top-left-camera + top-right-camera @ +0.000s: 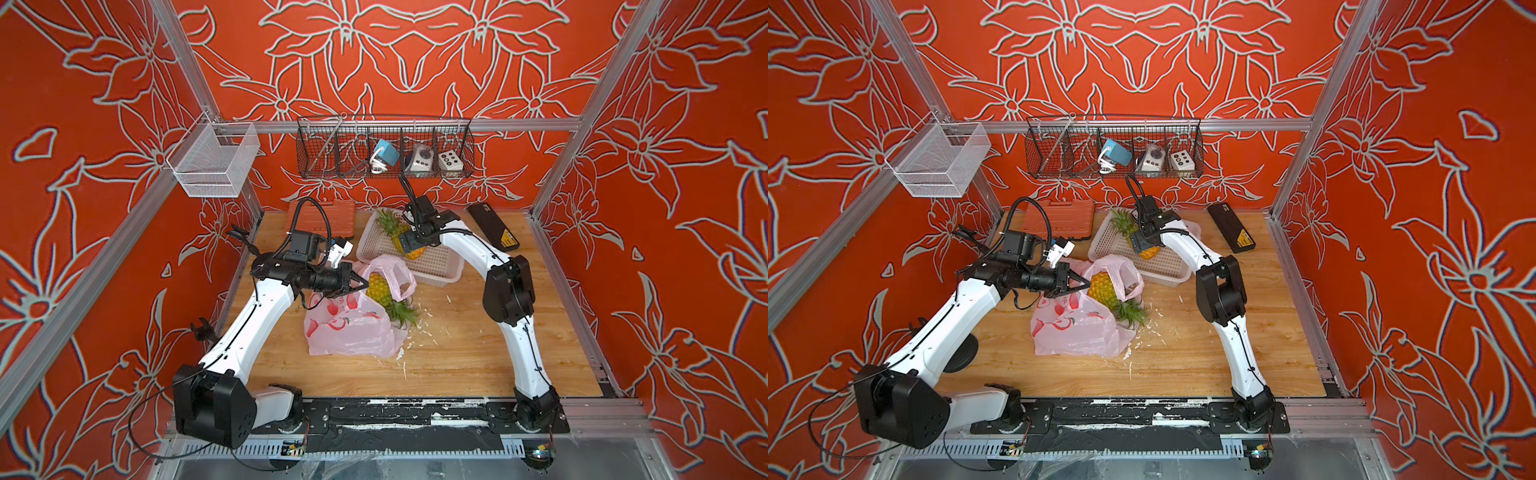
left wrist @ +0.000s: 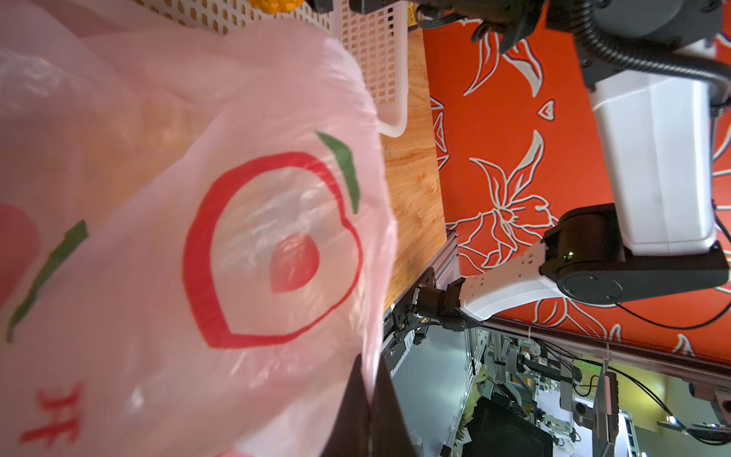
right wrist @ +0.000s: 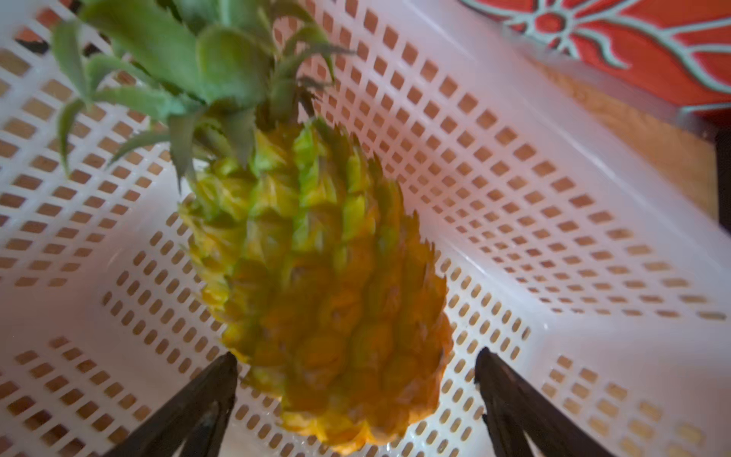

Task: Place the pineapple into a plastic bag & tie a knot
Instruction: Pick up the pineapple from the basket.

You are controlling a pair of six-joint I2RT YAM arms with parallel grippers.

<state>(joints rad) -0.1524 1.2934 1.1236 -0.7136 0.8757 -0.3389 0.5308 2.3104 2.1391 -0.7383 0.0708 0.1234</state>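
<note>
While one pineapple (image 1: 380,289) already sits in the mouth of the plastic bag (image 1: 349,332), fruit end up and leafy crown sticking out toward the near side, the task looks only partly done. The bag lies slumped on the wooden table (image 1: 457,353), its printed body flattened toward the front edge and one pink handle loop (image 1: 401,274) arching over the fruit. No knot is visible anywhere; the handles are loose and apart.

The left gripper (image 1: 360,284) has its jaws pressed together on the rim of the bag beside the fruit, and the left wrist view shows thin pink film pinched between the dark fingertips (image 2: 358,399), holding the opening up.

The right gripper (image 3: 356,380) is over the white perforated basket (image 1: 440,266) at the back of the table, jaws spread wide either side of a second pineapple (image 3: 316,277) lying there, not yet clamped on it (the fingers flank the fruit's base without visibly touching it).

My judgement: bagging is under way, with the right arm apparently about to pick up the basket fruit. What remains is putting the second pineapple in the bag, getting the fruit fully seated so the crown clears the opening, gathering both handles, and tying them. That last step has not begun.
</note>
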